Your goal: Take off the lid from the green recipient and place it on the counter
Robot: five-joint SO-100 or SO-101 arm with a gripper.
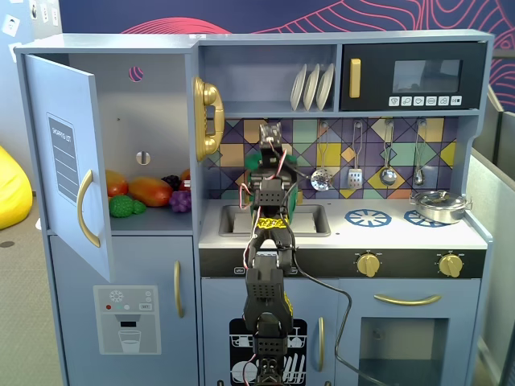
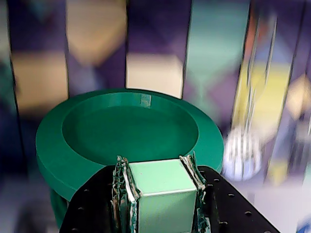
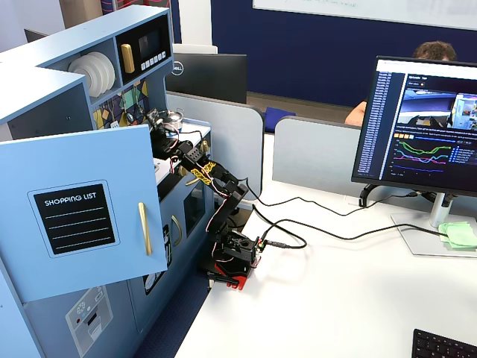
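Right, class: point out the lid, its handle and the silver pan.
lid (image 2: 97, 141), wrist view, on its sunken top.
handle (image 2: 163, 191), wrist view, front face between the jaws.
silver pan (image 1: 438, 206), a fixed view, its side wall.

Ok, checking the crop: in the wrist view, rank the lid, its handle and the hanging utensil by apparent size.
1. lid
2. handle, inflated by nearness to the camera and cut by the frame edge
3. utensil, blurred and farther back

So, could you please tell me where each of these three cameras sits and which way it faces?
A fixed view: faces the toy kitchen's front; the black arm rises to the pale white counter.
Wrist view: behind the gripper, shut on the flat round green plastic lid's lighter-green handle.
Another fixed view: beside the kitchen, showing the arm's base.
Both fixed views share the arm.
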